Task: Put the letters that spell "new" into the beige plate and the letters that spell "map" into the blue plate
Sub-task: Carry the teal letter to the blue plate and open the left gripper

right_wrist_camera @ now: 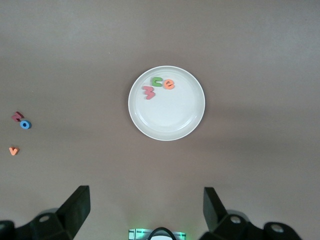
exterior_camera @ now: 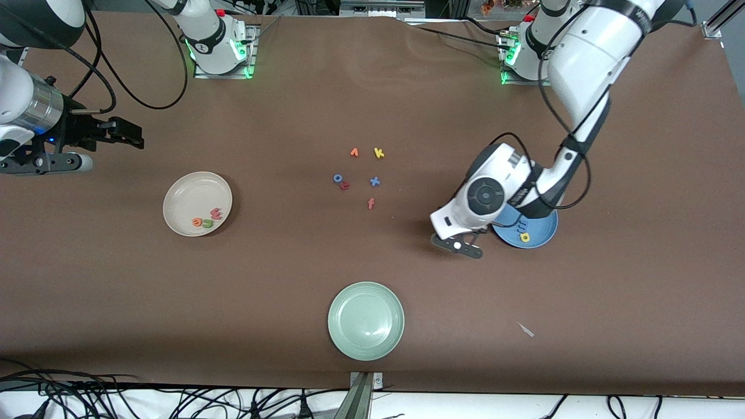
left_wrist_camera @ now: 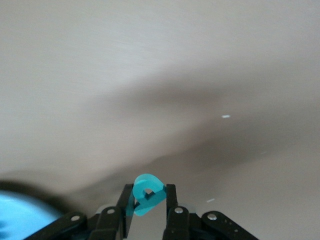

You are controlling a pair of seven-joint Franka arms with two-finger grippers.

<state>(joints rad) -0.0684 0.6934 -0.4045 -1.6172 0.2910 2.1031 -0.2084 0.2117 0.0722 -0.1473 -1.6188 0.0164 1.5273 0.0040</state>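
My left gripper [exterior_camera: 460, 244] is shut on the teal p [left_wrist_camera: 146, 192], low over the bare table just beside the blue plate [exterior_camera: 547, 233]. The p stands pinched between the fingertips [left_wrist_camera: 171, 196] in the left wrist view. A blue m [exterior_camera: 522, 224] and a yellow a [exterior_camera: 525, 237] lie in the blue plate. The beige plate [exterior_camera: 192, 192] holds the green n [right_wrist_camera: 157, 81], orange e [right_wrist_camera: 169, 84] and pink w [right_wrist_camera: 149, 92]. My right gripper [exterior_camera: 125, 132] waits open above the right arm's end of the table, with nothing between its fingers.
Several loose letters lie mid-table: an orange one [exterior_camera: 354, 152], a yellow k [exterior_camera: 379, 153], a blue o [exterior_camera: 337, 178], a small red one [exterior_camera: 344, 185], a blue x [exterior_camera: 375, 181] and a pink f [exterior_camera: 371, 203]. A pale green plate [exterior_camera: 366, 320] sits near the front edge, and a white scrap [exterior_camera: 526, 330] lies toward the left arm's end.
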